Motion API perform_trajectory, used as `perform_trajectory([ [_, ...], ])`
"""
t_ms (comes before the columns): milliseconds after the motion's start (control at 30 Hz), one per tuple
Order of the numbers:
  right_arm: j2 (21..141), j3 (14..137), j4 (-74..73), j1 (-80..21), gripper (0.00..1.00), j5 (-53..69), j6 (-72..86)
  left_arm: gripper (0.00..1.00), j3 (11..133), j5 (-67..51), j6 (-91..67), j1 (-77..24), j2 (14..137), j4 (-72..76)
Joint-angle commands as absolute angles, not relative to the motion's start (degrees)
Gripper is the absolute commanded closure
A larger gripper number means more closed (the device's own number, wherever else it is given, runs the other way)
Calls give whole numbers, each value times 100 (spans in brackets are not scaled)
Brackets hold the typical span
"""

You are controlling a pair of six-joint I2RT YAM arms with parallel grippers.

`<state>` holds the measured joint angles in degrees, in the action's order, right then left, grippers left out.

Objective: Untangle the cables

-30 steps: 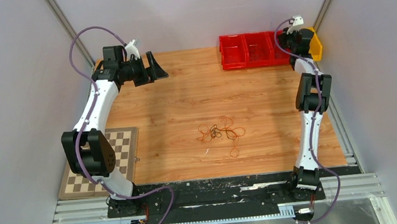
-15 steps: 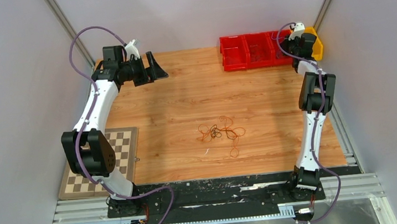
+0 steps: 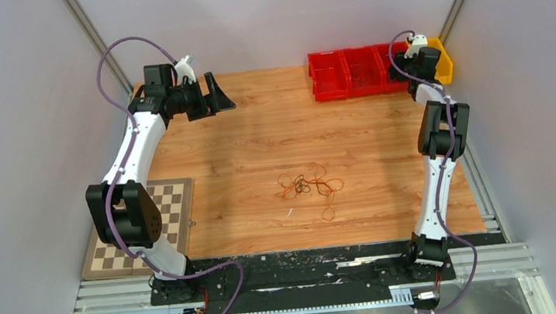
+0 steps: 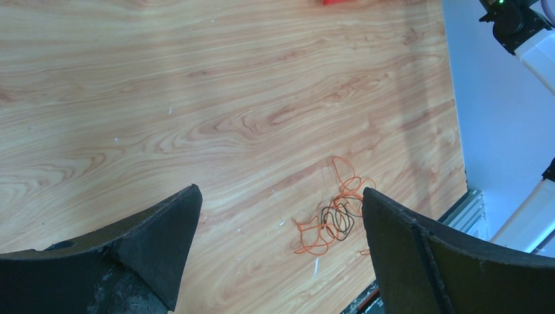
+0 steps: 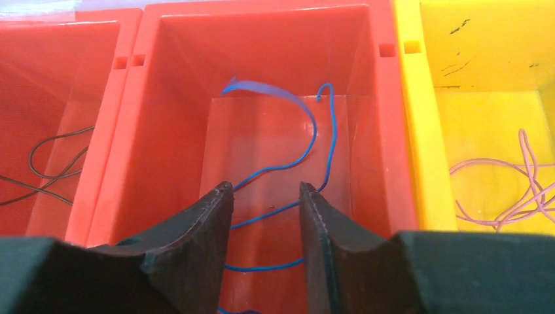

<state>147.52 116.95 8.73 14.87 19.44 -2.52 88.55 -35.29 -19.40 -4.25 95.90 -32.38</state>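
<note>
The cables (image 3: 309,185) lie as a small loose tangle of orange and dark wires on the wooden table, right of centre; the left wrist view shows the cables (image 4: 334,219) far below. My left gripper (image 3: 210,98) hovers open at the back left, well away from them, and in its own view the left gripper (image 4: 281,191) holds nothing. My right gripper (image 5: 262,186) hangs over a red bin (image 5: 163,98) with its jaws apart. A thin blue wire (image 5: 307,131) lies loose in that bin, passing under the gap between the fingers.
A row of red bins (image 3: 344,72) and a yellow bin (image 3: 443,62) stands at the back right. The left red bin holds a dark wire (image 5: 52,157), the yellow one a pink wire (image 5: 510,190). A chessboard (image 3: 149,225) lies at the front left.
The right wrist has shifted a little lower over the bins. The left arm and the tangle have not moved.
</note>
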Motion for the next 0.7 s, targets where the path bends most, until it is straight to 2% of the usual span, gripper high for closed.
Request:
perform_trajectory([
  [0, 14151, 11824, 829, 1506, 55, 1841, -89, 0, 8968, -3593, -1900, -389, 9500, -3192],
  [367, 13287, 11604, 763, 1533, 1, 2963, -243, 0, 9019, -3696, -1549, -389, 9410, -3325],
  [500, 12557, 11474, 99, 1539, 0, 3300, -750, 0, 8844, -3945, -1119, -391, 9260, -3228],
  [667, 11287, 10757, -1819, 1480, 0, 4495, -1424, 0, 8713, -4287, 310, -814, 9292, -3809],
])
